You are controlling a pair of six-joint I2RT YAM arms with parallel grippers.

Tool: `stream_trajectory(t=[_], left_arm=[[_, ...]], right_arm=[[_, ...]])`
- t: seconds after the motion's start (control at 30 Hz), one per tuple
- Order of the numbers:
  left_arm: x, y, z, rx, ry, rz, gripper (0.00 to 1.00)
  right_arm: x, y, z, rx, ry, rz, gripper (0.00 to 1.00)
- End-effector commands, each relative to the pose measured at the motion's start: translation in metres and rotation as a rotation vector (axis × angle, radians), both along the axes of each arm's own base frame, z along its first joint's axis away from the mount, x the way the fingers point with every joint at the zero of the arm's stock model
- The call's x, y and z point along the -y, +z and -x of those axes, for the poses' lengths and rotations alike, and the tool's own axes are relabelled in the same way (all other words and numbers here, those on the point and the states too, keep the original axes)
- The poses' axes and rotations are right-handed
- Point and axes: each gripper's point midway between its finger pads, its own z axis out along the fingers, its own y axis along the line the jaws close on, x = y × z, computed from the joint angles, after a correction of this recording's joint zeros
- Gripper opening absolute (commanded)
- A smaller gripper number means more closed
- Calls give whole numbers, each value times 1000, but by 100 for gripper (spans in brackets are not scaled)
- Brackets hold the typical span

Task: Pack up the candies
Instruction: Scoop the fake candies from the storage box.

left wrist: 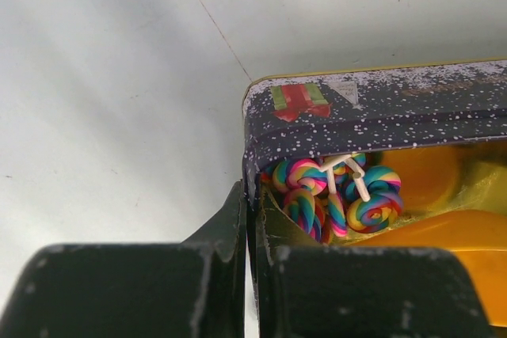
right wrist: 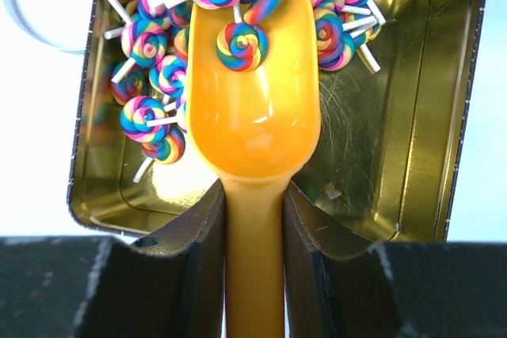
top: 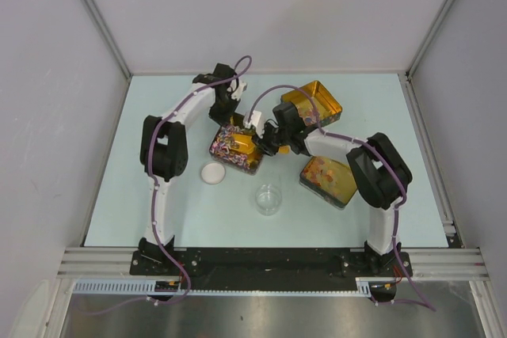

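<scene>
Candies [right wrist: 150, 69] in tin [right wrist: 396, 116], left gripper [left wrist: 250, 223] tight on wall, right gripper [right wrist: 253, 199] tight on scoop [right wrist: 253, 116]

Both arms elbow up and bend in toward the middle of the table [top: 317, 219]. The left gripper [left wrist: 249, 219] comes in from the far-left side, fingers pinched on the tin [left wrist: 372, 108] wall. The right gripper [right wrist: 253, 203] points left, clamped tight round the orange scoop [right wrist: 253, 116] handle.

Rainbow-swirl candies [right wrist: 154, 65] on short white sticks are lying loosely heaped inside the open gold tin [right wrist: 396, 116] at the middle of the table. One is resting flat in the bowl of the orange scoop [right wrist: 261, 128], with others crowding around its tip.
</scene>
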Motion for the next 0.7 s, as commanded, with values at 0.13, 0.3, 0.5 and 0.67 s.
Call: stream_trajectory(t=[0.13, 0.3, 0.5, 0.67], left_arm=[[9, 44, 2, 71, -28, 58, 0], [5, 42, 1, 73, -21, 44, 0], [3, 42, -1, 78, -18, 37, 0], [4, 40, -1, 73, -18, 39, 0]], right_arm=[[8, 44, -9, 19, 15, -145, 0], [16, 38, 3, 31, 30, -135, 0], [24, 46, 7, 85, 29, -129, 0], [34, 44, 10, 119, 18, -107, 0]])
